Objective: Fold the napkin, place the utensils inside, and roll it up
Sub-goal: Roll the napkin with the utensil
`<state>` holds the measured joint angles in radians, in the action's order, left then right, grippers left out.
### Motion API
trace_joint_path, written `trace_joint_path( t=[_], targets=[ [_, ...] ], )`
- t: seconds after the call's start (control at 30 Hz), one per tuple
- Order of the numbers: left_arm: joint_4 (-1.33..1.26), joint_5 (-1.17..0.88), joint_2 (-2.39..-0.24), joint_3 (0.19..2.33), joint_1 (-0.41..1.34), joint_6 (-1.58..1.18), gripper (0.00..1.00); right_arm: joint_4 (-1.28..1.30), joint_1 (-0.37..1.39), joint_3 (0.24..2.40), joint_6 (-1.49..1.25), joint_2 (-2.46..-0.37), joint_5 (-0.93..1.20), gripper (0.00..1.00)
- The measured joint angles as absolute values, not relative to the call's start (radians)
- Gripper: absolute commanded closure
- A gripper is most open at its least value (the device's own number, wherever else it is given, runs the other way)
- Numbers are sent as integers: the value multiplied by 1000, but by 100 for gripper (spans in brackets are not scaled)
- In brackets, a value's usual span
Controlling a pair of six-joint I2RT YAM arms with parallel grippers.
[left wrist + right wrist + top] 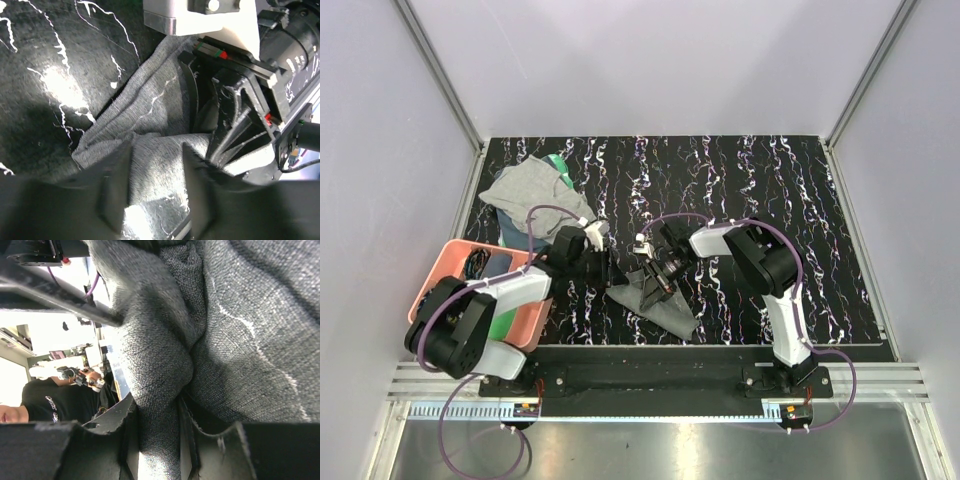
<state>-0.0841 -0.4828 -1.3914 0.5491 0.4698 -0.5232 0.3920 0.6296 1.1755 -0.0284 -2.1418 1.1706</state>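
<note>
You have no word, number or brand to read here; the pale print on the black shirt (60, 401), left of the napkin (225, 340), is too blurred.

Pink bin (450, 258) beside light grey cloth (525, 190) on marbled mat (770, 190).

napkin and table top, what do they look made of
Napkin: soft woven cloth, matte charcoal grey; the weave and limp folds show. Table top: black with white marble-like veins, glossy where light glares; stone, laminate or print, cannot tell.
</note>
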Motion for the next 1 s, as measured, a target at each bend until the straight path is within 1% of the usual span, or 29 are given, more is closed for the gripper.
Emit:
trace_joint_path(
  t=[0.07,0.1,0.13,0.2,0.23,0.33,0.37,0.63,0.67,0.83,1.0],
  targets=[
    [-100,-483,-1412,549,470,-526,79,396,629,1179,-31,-2143,1168,63],
    [-111,-484,-1424,550,470,-529,82,400,628,1180,-33,-2143,1164,61],
    [-122,-485,-1436,552,469,-532,85,403,628,1180,-36,-2143,1158,56],
    [-126,-492,-1465,565,470,-537,90,414,627,1184,-48,-2143,1142,52],
    [-123,-494,-1483,575,470,-537,90,420,627,1186,-55,-2141,1137,48],
    [-110,-499,-1525,603,470,-536,91,448,627,1191,-72,-2109,1090,43],
    [-102,-501,-1538,614,470,-535,91,459,627,1191,-73,-2086,1056,39],
    [-50,-511,-1576,628,471,-524,91,469,633,1184,-54,-1828,731,28],
    [-41,-516,-1581,628,471,-524,91,453,640,1174,-47,-1785,686,25],
    [-29,-525,-1584,633,471,-523,91,361,737,1077,15,-1595,488,21],
    [-19,-528,-1584,635,472,-523,91,313,791,1016,54,-1570,397,17]
  ],
)
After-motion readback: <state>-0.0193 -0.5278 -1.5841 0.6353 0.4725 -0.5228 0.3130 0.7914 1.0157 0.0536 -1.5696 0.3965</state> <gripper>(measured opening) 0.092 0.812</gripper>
